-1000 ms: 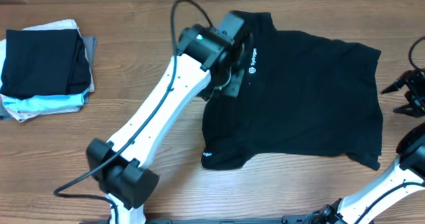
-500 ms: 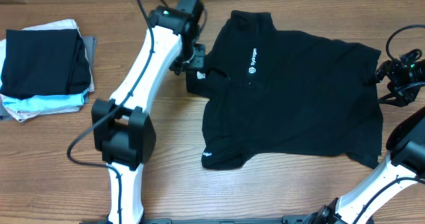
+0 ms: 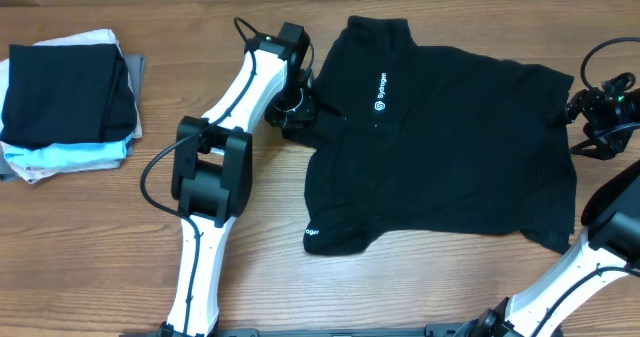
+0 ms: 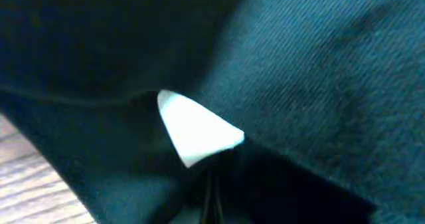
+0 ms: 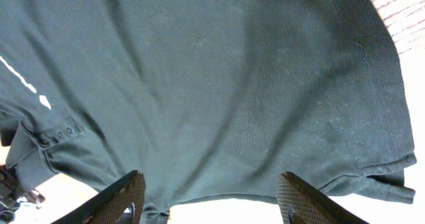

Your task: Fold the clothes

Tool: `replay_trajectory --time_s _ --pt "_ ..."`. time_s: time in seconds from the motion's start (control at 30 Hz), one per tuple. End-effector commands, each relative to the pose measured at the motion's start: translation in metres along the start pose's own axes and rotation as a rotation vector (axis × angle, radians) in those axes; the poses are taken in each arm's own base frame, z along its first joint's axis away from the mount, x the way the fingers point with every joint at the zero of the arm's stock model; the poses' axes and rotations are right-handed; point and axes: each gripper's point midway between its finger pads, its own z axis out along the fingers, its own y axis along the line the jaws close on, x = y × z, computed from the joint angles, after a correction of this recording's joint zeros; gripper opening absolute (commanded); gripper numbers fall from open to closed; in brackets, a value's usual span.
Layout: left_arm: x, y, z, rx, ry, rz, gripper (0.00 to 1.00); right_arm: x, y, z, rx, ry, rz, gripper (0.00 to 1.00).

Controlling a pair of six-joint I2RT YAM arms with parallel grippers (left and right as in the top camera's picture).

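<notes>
Far left: stack of folded clothes (image 3: 65, 97) on the table (image 3: 400, 287), well apart from the work and not involved. Centre-left: left gripper (image 3: 297, 105) is down at the neck end of the black shirt (image 3: 450, 147), jaws closed. The wrist view shows a white tag-like patch amid dark cloth, so I read this as a pinch on the neck fabric. How many layers are caught cannot be told. Centre: the shirt lies spread face-up on the table, chest logo (image 3: 380, 104) showing, body mostly flat with some wrinkles. Far right: right gripper (image 3: 590, 112) hangs at the shirt's opposite edge, jaws apart and nothing between them; its wrist view looks down on bare cloth. Risks, judged from this: a shallow pinch may slip once the neck end is lifted. If only 1 layer is caught, the fold will drag crooked. With the right side unheld, a pull by the left arm alone could slide or bunch the whole shirt instead of folding it.
</notes>
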Motion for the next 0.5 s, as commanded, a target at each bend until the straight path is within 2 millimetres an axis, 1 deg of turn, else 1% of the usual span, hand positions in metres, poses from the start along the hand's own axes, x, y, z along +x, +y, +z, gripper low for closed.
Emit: replay_trajectory --time_s 0.0,0.1,0.2,0.3,0.47 --pt "0.006 0.013 0.021 -0.033 0.052 -0.040 0.06 0.000 0.007 -0.018 -0.003 -0.061 -0.032 0.68" --pt "0.012 0.040 0.019 -0.166 0.066 -0.055 0.05 0.000 0.007 -0.018 -0.003 -0.061 -0.032 0.68" --pt "0.021 0.075 0.009 -0.349 0.093 -0.061 0.04 0.000 0.007 -0.018 -0.003 -0.061 -0.032 0.68" --pt "0.030 0.105 -0.004 -0.480 0.125 -0.079 0.04 0.000 0.007 -0.018 -0.003 -0.061 -0.032 0.68" --pt "0.039 0.130 -0.011 -0.497 0.160 -0.177 0.04 0.000 0.007 -0.018 -0.003 -0.061 -0.032 0.68"
